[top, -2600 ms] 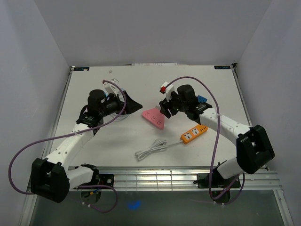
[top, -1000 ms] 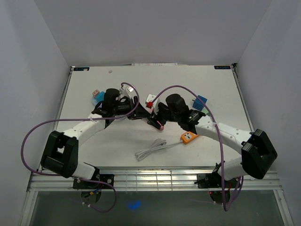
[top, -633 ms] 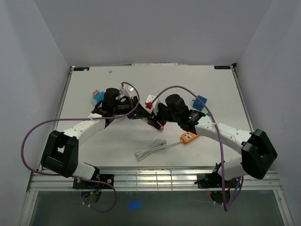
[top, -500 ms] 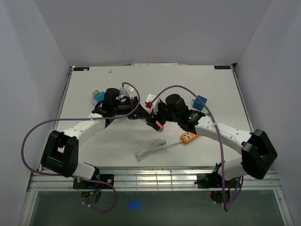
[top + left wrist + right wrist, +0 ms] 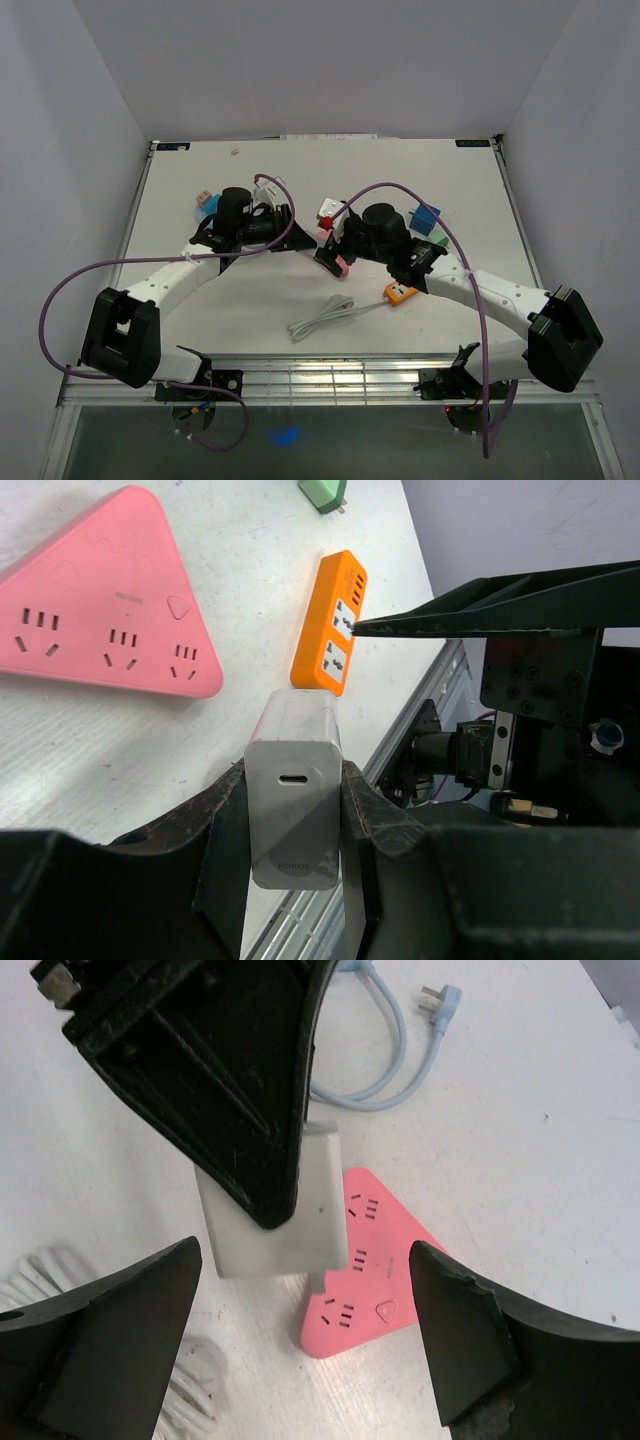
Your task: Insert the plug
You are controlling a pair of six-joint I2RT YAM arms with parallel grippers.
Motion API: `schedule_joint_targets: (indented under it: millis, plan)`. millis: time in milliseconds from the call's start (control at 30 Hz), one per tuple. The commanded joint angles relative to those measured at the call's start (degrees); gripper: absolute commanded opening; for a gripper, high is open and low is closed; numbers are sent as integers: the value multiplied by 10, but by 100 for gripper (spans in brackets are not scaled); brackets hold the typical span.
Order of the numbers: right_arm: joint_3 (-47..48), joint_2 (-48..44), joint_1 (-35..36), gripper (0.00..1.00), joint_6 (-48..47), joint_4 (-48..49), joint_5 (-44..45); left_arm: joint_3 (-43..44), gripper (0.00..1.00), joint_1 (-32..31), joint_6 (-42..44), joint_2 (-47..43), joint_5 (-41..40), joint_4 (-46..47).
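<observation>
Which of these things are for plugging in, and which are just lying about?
For the job:
white charger
pink power strip

Lying about:
orange power strip
white cable
light blue cable
green adapter

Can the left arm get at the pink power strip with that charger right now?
Probably yes: the left gripper holds the white charger close by the pink power strip, whose sockets lie uncovered. The open right gripper nearby could crowd it.

White charger [image 5: 293, 800], pink strip [image 5: 105, 635], orange strip [image 5: 332, 632].
</observation>
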Motion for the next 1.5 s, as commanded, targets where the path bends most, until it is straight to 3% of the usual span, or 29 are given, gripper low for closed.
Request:
schedule_joint_targets:
  millis: [0,200,300,433,667,933,1200,1467]
  plan:
    - [-28,-36,-7,89,17,38,41,7,0,4,29,-27,-31,-18]
    - [-79,-78,-66,90,77,90,36,21,0,9,72,-41,-97,-45]
    - [-87,-80,-138,90,131,115,-20,48,0,9,145,-44,-136,-94]
    - [-82,-63,-180,91,178,126,-55,68,0,9,198,-40,-154,-114]
    - [-82,-26,-196,92,227,142,-46,63,0,8,313,-22,-96,-74]
    - [-121,0,-209,92,284,192,-29,120,0,-20,430,19,-160,-91]
    - [-173,-26,-218,92,301,215,25,85,0,-40,452,34,-204,-45]
    - [-207,-36,-228,93,319,241,58,69,0,-40,461,50,-189,-23]
